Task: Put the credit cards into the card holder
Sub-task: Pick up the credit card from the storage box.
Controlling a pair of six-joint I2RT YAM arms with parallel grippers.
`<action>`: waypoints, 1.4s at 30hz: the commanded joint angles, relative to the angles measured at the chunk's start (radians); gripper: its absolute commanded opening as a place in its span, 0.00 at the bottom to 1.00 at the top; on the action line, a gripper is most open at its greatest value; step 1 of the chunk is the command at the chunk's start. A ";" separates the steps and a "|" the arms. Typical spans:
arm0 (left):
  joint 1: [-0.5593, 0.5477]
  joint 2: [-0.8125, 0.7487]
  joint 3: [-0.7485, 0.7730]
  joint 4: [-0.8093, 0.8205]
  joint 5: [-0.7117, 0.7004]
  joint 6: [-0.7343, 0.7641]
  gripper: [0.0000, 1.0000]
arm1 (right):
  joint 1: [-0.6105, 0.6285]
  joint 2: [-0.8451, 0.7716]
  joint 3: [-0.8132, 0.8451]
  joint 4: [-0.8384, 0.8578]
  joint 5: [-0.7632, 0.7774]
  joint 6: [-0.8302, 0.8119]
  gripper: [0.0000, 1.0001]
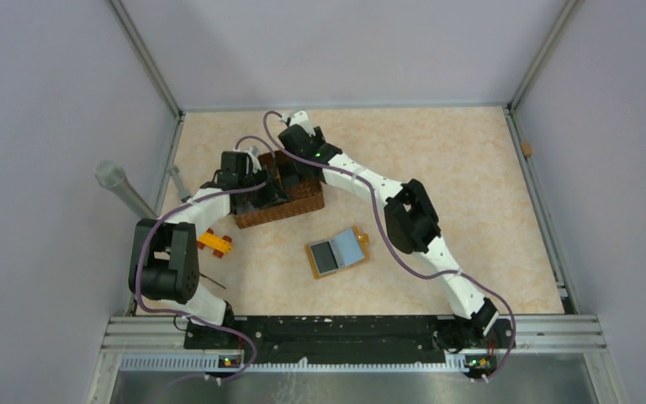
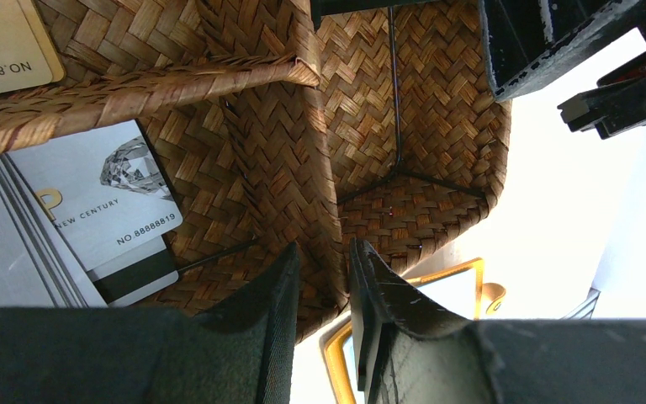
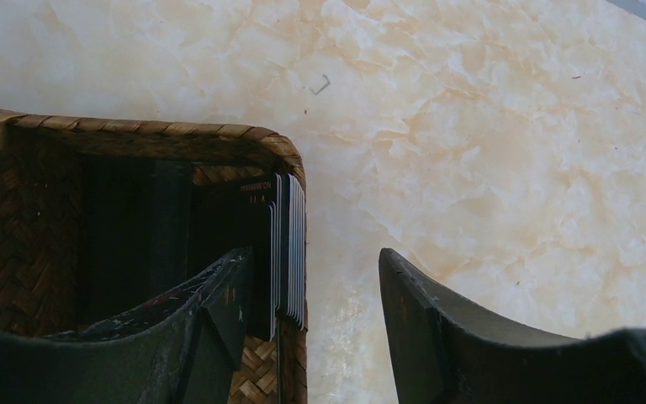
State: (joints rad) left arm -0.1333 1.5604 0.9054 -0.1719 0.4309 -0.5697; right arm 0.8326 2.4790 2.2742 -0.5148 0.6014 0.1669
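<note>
The credit cards (image 3: 290, 252) all appear to sit inside the woven basket (image 1: 282, 215), so I judge the task barely begun. In the right wrist view a tight stack stands on edge against the inside of one basket wall. In the left wrist view one compartment holds a pale card with a diamond print (image 2: 109, 198), a dark card (image 2: 139, 273) under it and a fan of grey ones (image 2: 17, 244), and the next compartment holds a gold card (image 2: 0, 42). The exact count is beyond telling, as is whether both views show the same stack. The one card holder (image 1: 336, 254) lies unfolded on the table (image 1: 437, 168), a little to the near right of the basket. Whether its pale inner panel is a card or its own lining I cannot tell. The right gripper (image 3: 313, 261) straddles the basket wall and the standing stack with its jaws spread and nothing held. The left gripper (image 2: 323, 248) is narrowed around a basket wall and appears to pinch it, steadying the basket. A single orange toy car (image 1: 214, 242) lies just off the basket's near left corner. That makes one basket, one holder, one toy car and two grippers. Picking out and slotting in the cards is all left to do.
</note>
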 commanded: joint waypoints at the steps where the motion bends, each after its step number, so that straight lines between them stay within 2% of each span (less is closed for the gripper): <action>1: 0.001 -0.023 0.006 0.029 0.018 0.004 0.31 | -0.013 -0.022 0.029 -0.058 0.016 0.025 0.57; 8: 0.001 -0.028 0.000 0.031 0.019 0.004 0.31 | -0.009 -0.085 -0.053 -0.057 0.010 0.054 0.56; 19: 0.001 -0.041 -0.006 0.031 0.019 0.002 0.31 | 0.008 -0.128 -0.060 -0.063 0.051 0.050 0.49; 36: 0.000 -0.039 -0.004 0.032 0.020 0.001 0.30 | 0.023 -0.148 -0.044 -0.033 0.085 -0.002 0.27; 42: 0.001 -0.039 -0.003 0.031 0.012 0.005 0.29 | 0.027 -0.153 -0.032 -0.036 0.054 0.003 0.09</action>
State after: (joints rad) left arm -0.1333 1.5597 0.9051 -0.1719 0.4404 -0.5732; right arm 0.8577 2.4130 2.2116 -0.5465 0.6338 0.1833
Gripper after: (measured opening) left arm 0.298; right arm 0.137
